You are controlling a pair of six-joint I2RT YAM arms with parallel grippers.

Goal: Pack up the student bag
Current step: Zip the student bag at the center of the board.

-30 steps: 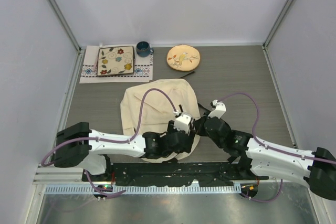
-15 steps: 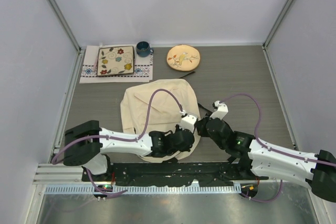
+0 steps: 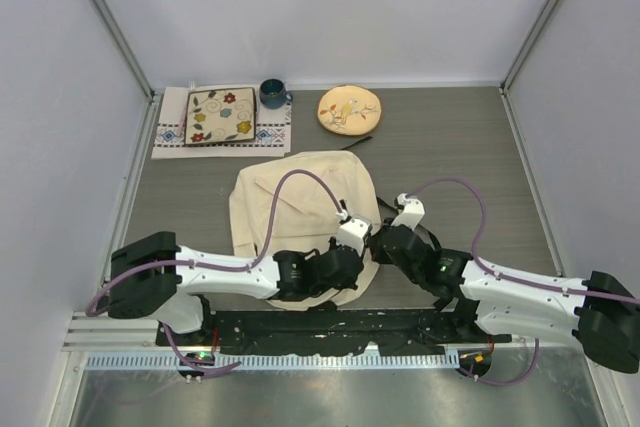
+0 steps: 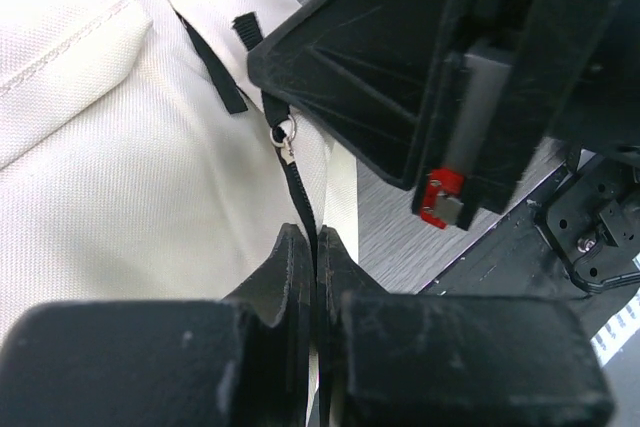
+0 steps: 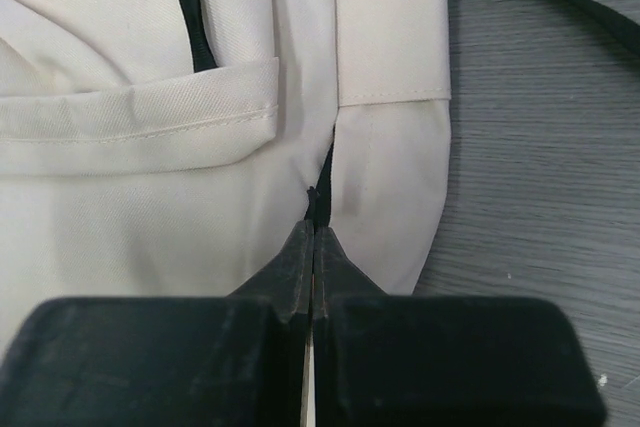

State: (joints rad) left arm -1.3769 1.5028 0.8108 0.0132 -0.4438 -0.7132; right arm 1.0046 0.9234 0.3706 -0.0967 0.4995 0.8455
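Student bag (image 3: 290,197) flat at the near centre of the table (image 3: 450,147); left gripper (image 4: 317,245) clamps its black zipper tape (image 4: 300,187), right gripper (image 5: 313,235) pinches a black seam strip (image 5: 320,192). Opposed tugging could slip either thin hold.

No text, label or number is readable anywhere.

Overhead — wrists close over student bag (image 3: 310,207)

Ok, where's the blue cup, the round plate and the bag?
small blue cup (image 3: 272,93): top view, its bowl
round yellowish floral plate (image 3: 349,109): top view, its middle
cream fabric backpack (image 3: 300,209): top view, front panel
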